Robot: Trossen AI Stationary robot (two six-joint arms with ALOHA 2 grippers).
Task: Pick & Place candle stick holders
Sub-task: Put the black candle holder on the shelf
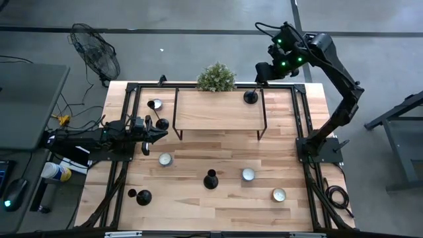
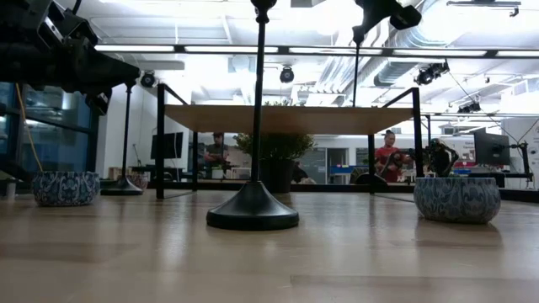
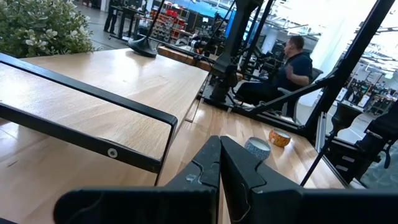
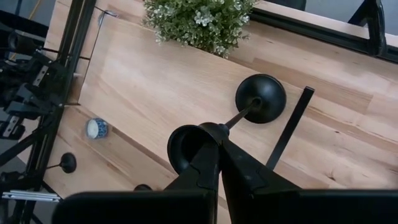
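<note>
Placement looks to be the step in hand: the right claw (image 4: 219,144) hangs high over the shelf's (image 1: 218,109) far right corner, fingers pressed together at the top of a candle stick holder (image 4: 186,148) already standing on the shelf there. Next comes drawing the claw away from it. Three more stand on the tabletop (image 1: 218,205). The left claw (image 1: 160,133) waits pressed together at the left, near the shelf's near-left corner.

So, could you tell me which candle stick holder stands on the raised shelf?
The candle stick holder at the shelf's right rear corner, under the right gripper; the others stand on the table.
</note>
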